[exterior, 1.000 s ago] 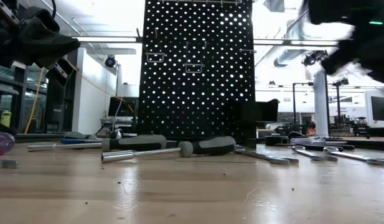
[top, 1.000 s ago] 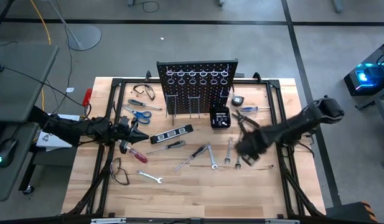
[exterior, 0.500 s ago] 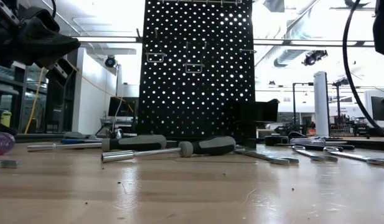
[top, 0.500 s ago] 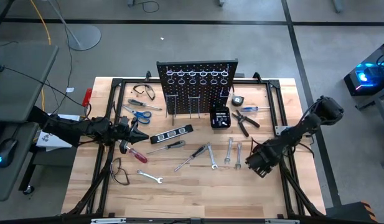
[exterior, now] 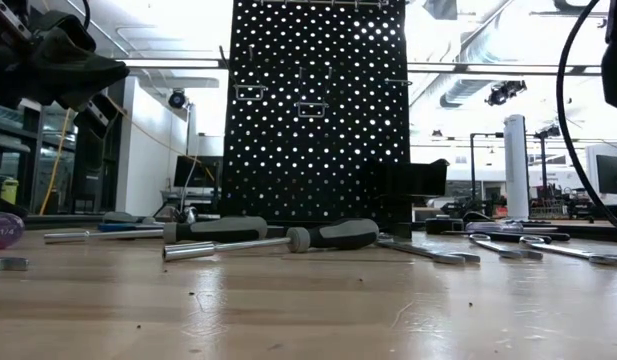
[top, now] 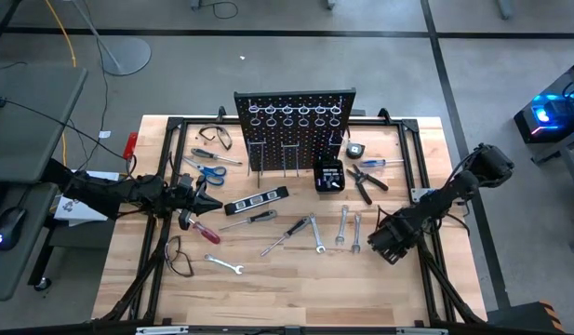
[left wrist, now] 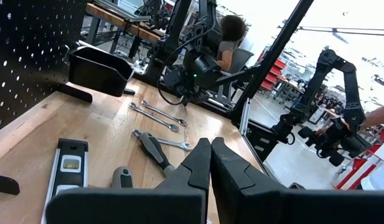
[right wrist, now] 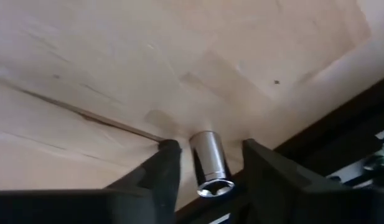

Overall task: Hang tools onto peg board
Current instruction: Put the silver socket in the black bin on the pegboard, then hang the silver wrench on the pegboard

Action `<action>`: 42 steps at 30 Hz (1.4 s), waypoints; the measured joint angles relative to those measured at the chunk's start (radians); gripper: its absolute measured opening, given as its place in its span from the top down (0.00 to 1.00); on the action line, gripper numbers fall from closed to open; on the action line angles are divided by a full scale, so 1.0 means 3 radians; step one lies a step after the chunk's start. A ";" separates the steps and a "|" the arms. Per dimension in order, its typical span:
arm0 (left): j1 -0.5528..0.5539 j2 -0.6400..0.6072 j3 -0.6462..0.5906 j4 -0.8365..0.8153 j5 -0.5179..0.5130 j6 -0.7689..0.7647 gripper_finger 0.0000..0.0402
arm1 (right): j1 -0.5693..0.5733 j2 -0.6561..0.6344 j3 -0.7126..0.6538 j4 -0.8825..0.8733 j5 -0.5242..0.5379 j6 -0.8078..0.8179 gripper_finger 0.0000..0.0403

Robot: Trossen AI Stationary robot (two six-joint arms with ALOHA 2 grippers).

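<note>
The right hand (top: pixel 387 244) hangs low over the pale wooden surface (top: pixel 296 288) at about four o'clock from the surface's middle, just right of the silver wrenches. Its two dark fingers (right wrist: pixel 160 174) stand apart, and between them lies a small shiny silver cylinder, like a socket (right wrist: pixel 209 163), not yet gripped. It lies flat, its long axis running along the gap between the fingers, open end toward the wrist.

The step in hand looks like picking this piece up. Next the fingers must lower and close across its round sides without letting it roll.

The left hand (top: pixel 195 197) waits at nine o'clock, fingers pressed together on nothing, near a red-handled screwdriver (top: pixel 201 230).

The black upright peg board (top: pixel 295 130), dotted with holes, stands at twelve o'clock, its silver rings empty. The silver wrenches (top: pixel 347 228) lie with their long axes toward it.
</note>
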 joint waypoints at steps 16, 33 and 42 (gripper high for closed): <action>-0.0001 0.0000 0.0000 0.0000 0.0000 0.0000 1.00 | -0.0543 0.0001 0.1377 -0.0351 0.1818 -0.0573 0.90; 0.0000 0.0000 0.0000 0.0000 0.0000 0.0000 1.00 | -0.2151 0.0001 0.1573 0.0723 0.2296 -0.1895 0.50; 0.0000 0.0000 0.0000 0.0000 0.0000 0.0000 1.00 | -0.1744 0.0001 0.1567 -0.0280 0.1659 -0.1825 0.41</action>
